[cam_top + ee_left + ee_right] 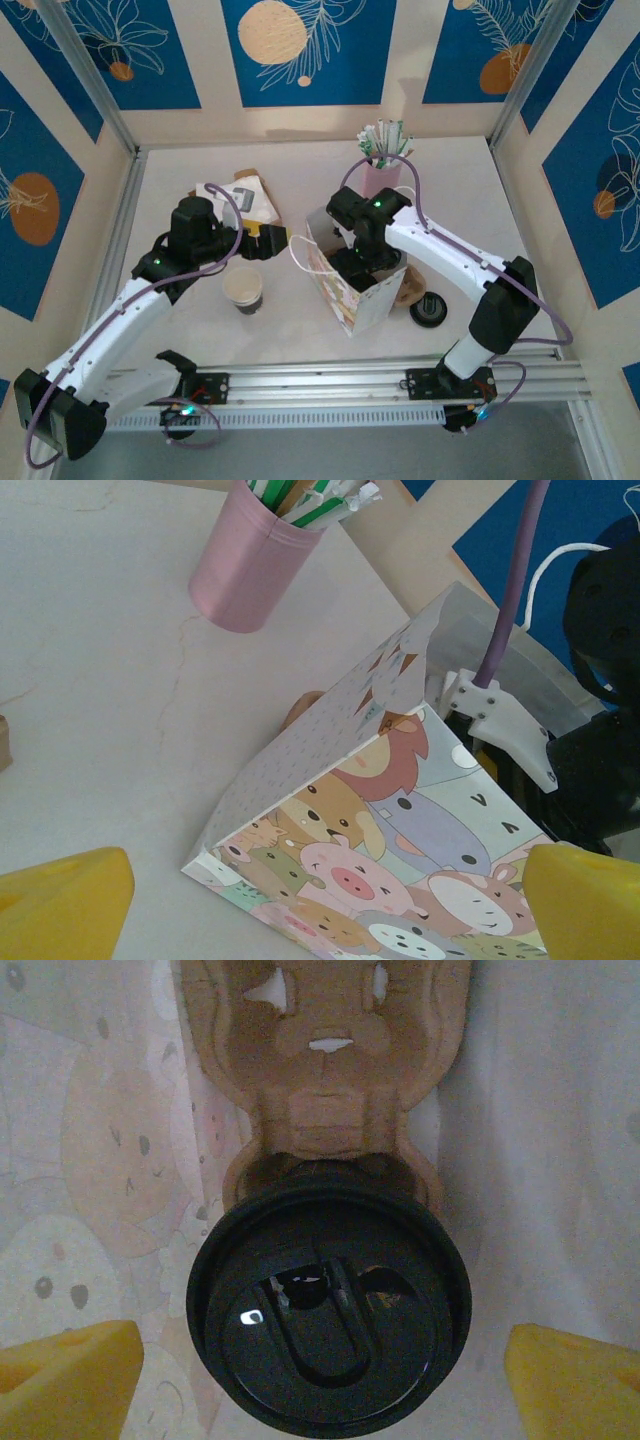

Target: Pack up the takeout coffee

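Observation:
The takeout coffee (pixel 328 1305), a dark cup under a round black lid, stands in a brown cardboard carrier (pixel 325 1060) inside the cartoon-animal paper bag (pixel 362 300). My right gripper (pixel 325 1380) reaches down into the bag's mouth and is open. Its yellow fingers (pixel 70 1375) stand on either side of the lid with a gap on each side. My left gripper (pixel 330 910) is open just left of the bag (pixel 400 840), higher than its rim, and its yellow fingers (pixel 65 900) hold nothing. From above, the left gripper (pixel 258 240) sits beside the bag's white handle.
A lidless paper cup (pixel 243 288) stands left of the bag, near the left arm. A loose black lid (pixel 428 308) lies to the bag's right. A pink cup of straws (pixel 382 170) stands behind the bag. Brown packaging (pixel 255 195) lies at the back left.

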`<action>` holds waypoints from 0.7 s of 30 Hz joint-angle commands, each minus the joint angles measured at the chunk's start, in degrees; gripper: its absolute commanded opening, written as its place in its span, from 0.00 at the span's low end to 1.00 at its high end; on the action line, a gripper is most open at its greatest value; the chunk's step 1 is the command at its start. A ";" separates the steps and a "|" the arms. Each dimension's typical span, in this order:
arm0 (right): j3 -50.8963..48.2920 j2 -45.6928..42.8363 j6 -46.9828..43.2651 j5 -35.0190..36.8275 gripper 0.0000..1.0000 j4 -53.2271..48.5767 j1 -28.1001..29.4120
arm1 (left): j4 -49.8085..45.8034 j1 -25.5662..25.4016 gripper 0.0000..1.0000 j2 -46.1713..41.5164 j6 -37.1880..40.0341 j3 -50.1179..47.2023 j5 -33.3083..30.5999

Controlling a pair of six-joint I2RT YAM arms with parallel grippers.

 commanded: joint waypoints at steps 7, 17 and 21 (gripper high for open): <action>2.09 -2.03 1.20 0.71 0.93 -2.93 0.70 | 0.96 -0.95 1.00 -0.74 1.54 1.84 0.69; 2.80 -2.56 1.57 1.32 0.93 -3.51 1.14 | 0.87 -1.21 1.00 -1.61 1.57 1.92 0.99; 3.20 -2.93 1.72 1.26 0.93 -3.67 1.30 | 0.10 -1.56 0.99 -2.21 1.69 2.45 0.65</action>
